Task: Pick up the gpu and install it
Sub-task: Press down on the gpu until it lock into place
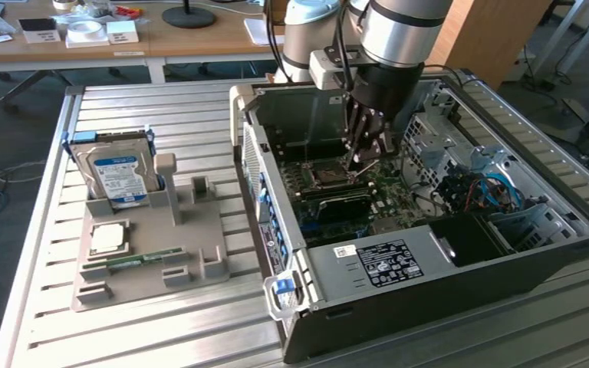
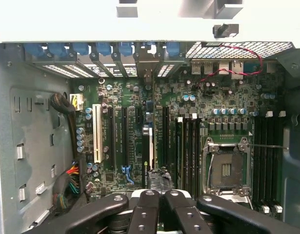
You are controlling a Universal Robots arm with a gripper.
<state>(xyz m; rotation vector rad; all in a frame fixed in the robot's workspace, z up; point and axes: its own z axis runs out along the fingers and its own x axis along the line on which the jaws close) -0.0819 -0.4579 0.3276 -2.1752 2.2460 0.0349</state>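
Observation:
The gpu [image 2: 149, 146] stands edge-on in a slot of the motherboard [image 2: 208, 97], inside the open computer case [image 1: 274, 230]. Its metal end bracket [image 2: 147, 78] sits against the case's rear slots. My gripper [image 2: 160, 181] is shut, with its black fingers [image 2: 140, 214] pressed together. The tips are right over the near end of the card's upper edge. Whether they touch the card, I cannot tell. In the exterior view the gripper [image 1: 361, 162] reaches down into the case, just above the board.
Case walls surround the gripper. The empty CPU socket [image 2: 228, 168] and the memory slots lie beside the card. The power supply [image 1: 386, 264] fills the near end of the case. On the exterior view's left, a grey tray [image 1: 197, 253] holds a hard drive [image 1: 116, 172], a processor [image 1: 108, 238] and a memory stick [image 1: 141, 259].

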